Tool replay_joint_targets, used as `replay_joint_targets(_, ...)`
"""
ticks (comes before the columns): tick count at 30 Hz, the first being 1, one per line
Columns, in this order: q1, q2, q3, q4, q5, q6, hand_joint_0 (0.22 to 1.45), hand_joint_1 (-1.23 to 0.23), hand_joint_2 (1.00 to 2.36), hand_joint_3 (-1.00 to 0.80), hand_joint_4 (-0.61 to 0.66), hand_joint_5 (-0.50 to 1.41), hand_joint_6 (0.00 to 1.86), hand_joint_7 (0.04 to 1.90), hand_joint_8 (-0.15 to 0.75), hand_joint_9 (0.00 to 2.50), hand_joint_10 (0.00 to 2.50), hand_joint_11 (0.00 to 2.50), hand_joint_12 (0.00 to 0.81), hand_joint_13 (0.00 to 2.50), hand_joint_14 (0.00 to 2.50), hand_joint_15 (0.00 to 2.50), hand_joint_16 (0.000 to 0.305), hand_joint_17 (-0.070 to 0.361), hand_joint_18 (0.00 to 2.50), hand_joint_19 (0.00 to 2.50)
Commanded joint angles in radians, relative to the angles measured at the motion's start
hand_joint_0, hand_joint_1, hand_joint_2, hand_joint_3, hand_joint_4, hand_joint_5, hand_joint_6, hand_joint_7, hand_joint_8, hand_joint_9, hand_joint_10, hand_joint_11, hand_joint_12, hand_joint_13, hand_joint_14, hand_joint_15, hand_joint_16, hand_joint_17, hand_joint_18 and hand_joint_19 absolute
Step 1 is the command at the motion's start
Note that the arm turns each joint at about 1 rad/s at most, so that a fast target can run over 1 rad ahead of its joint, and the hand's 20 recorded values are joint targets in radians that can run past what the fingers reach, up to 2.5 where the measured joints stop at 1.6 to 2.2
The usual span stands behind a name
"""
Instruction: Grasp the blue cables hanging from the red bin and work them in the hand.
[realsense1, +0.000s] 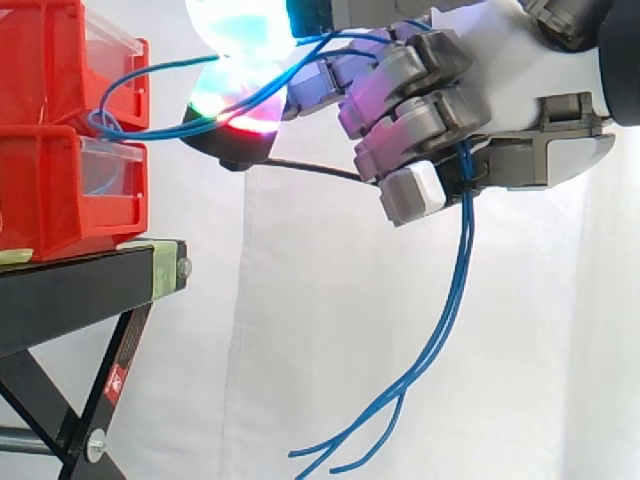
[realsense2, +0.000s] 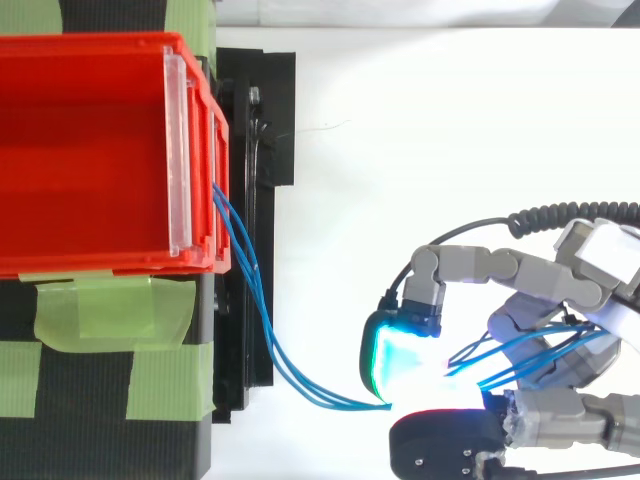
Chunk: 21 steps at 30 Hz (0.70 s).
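Note:
Thin blue cables (realsense1: 160, 75) leave the front of the stacked red bins (realsense1: 65, 180) and run right into my hand (realsense1: 500, 90). The fingers are curled round them, and glowing pads (realsense1: 240, 110) pinch the strands near the bins. Past the palm the cable ends (realsense1: 440, 330) hang down loose toward the floor. From above, the blue cables (realsense2: 255, 310) curve out of the red bin (realsense2: 90, 150) and sweep right to the glowing fingertips (realsense2: 400, 360), with more strands crossing the hand (realsense2: 560, 300).
The bins stand on a black stand (realsense1: 90, 285) with green tape patches (realsense2: 110, 310) on its top. A white curtain (realsense1: 320, 330) hangs behind everything.

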Motion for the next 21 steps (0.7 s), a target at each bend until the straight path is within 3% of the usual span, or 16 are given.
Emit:
replay_joint_targets(1,-0.001,0.000,0.000,0.000,0.000,0.000,1.06,-0.63,1.01,0.22,0.22,0.39,0.27,1.43,0.580,1.71,2.50,2.50,0.706,2.10,2.50,2.15,0.210,0.158,2.50,0.77)
replay_joint_targets(21,0.001,0.000,0.000,0.000,0.000,0.000,1.06,-0.63,1.01,0.21,0.21,0.38,0.27,1.42,0.580,1.71,2.50,2.50,0.706,2.10,2.50,2.15,0.210,0.158,2.50,0.77)
